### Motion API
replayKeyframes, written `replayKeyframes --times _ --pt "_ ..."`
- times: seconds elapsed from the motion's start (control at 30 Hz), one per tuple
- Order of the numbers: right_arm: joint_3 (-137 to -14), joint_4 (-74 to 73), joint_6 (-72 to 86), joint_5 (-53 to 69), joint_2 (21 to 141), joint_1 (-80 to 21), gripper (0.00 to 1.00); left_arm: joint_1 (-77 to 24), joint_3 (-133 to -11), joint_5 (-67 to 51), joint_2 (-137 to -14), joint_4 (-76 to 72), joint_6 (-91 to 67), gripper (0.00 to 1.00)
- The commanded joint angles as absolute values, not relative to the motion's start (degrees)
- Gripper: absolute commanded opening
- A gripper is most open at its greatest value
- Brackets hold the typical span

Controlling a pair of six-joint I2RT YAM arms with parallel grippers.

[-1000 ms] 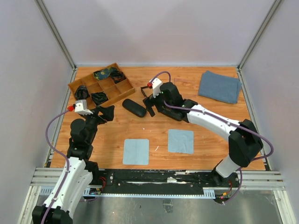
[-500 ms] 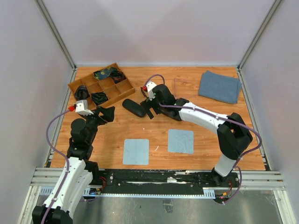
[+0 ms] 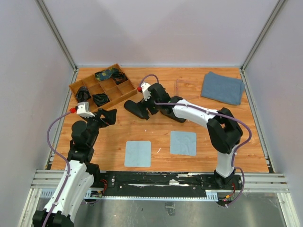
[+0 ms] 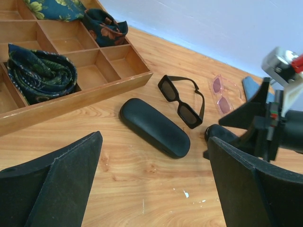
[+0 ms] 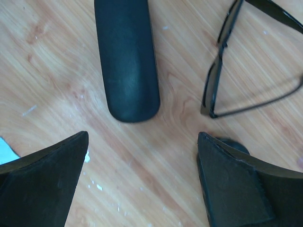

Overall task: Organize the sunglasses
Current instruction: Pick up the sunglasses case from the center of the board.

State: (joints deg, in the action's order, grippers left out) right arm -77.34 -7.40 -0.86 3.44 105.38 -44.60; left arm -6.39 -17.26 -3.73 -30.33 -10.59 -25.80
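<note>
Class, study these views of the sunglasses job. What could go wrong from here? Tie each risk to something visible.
1. The open right gripper hangs over the gap between the black case and the black sunglasses; closing there may grip nothing or shove the case.
2. The sunglasses' thin temples lie unfolded, so a pinch could slip.
3. The pink glasses lie close beside that arm and might get swept.

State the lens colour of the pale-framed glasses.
Pink lenses on the pale glasses, seen best in the left wrist view.

Black sunglasses (image 5: 207, 101) cropped at right edge
</note>
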Motion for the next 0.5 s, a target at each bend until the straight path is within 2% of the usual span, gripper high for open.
replayKeyframes --times 0.0,0.47 --pt "-83.64 -8.16 -1.8 8.02 110.26 -44.27 0.98 -5.93 -19.16 -4.19 -28.88 -9.38 -25.35 1.0" --pt "-99.41 -10.08 -3.44 13.86 125.63 -44.16 0.98 -5.95 -18.99 -3.64 -26.79 -8.94 -25.61 1.0"
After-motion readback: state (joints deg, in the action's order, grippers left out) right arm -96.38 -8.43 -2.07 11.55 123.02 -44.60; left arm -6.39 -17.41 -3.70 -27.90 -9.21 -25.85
